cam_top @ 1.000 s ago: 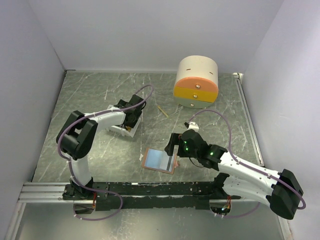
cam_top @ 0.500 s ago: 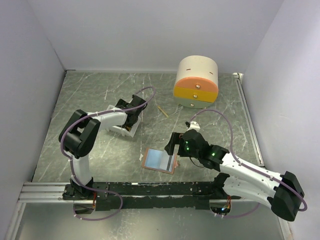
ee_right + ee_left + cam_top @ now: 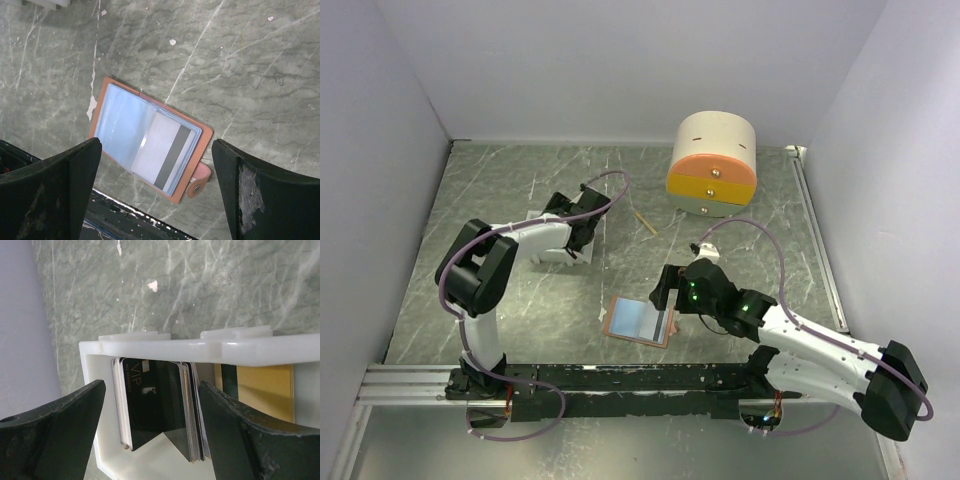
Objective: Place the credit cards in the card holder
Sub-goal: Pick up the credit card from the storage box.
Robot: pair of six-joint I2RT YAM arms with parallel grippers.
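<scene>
Card holder [image 3: 150, 142]: it is lying open and flat on the table just past the base rail, blue sleeves facing up and snap tab at its corner.
Right gripper [image 3: 156, 150]: I am hanging it directly above the holder, fingers spread wide and carrying nothing.
Left gripper [image 3: 152, 387]: I am hovering it farther back on the left over the white tray [image 3: 175, 347]. Its fingers are released and straddling the stack without touching it, as far as I can see.
Credit cards [image 3: 155, 400]: they are standing on edge in the tray's left compartment, a black one facing out. A gold card [image 3: 262, 390] is lying next door.
Step in hand: I am reading this as picking one card.
Doing it well: I am planning to narrow the straddle onto the outer black card only, go in shallow, and close gently. Otherwise the whole slippery stack is likely coming up together.
Watching for: the tray wall is sitting close to my left finger, so a nudge could skid the tray.
Drawer box [image 3: 712, 165]: it is sitting at the back, well apart.
</scene>
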